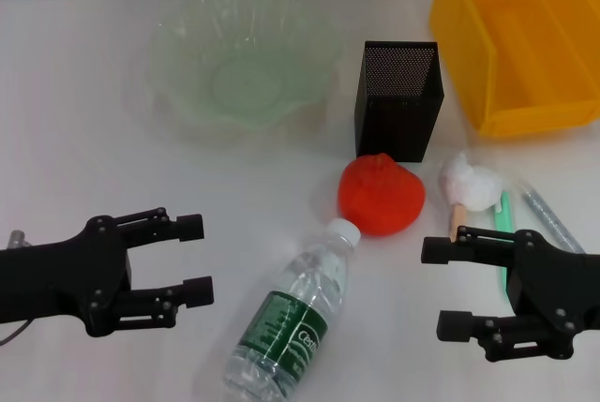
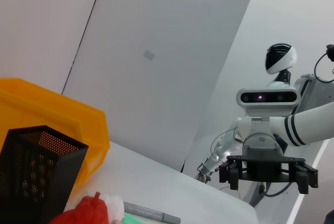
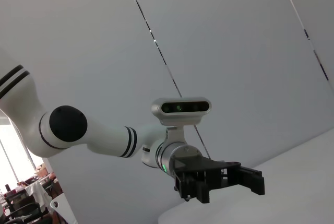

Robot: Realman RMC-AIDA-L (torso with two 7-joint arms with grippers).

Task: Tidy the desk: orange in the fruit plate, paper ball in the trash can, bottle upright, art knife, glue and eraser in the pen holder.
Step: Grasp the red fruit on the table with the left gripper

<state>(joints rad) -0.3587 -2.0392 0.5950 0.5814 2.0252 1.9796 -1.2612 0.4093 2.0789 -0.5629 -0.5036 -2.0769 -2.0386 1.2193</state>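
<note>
The orange [image 1: 381, 193] sits mid-table in front of the black mesh pen holder [image 1: 397, 97]. To its right lies the paper ball [image 1: 472, 182], with a small tan eraser [image 1: 457, 218] just below it. A green-handled art knife [image 1: 503, 224] and a grey glue stick [image 1: 551, 219] lie further right. The bottle [image 1: 295, 313] lies on its side, cap toward the orange. Fruit plate [image 1: 244, 65] stands back left, the yellow trash can [image 1: 516, 37] back right. My left gripper [image 1: 197, 258] is open left of the bottle. Open too, my right gripper [image 1: 439, 288] hovers right of the bottle.
The left wrist view shows the trash can [image 2: 52, 114], pen holder [image 2: 36, 166], orange [image 2: 83, 213], paper ball [image 2: 112, 205] and the right gripper [image 2: 269, 174] farther off. The right wrist view shows the left gripper [image 3: 245, 179] against a wall.
</note>
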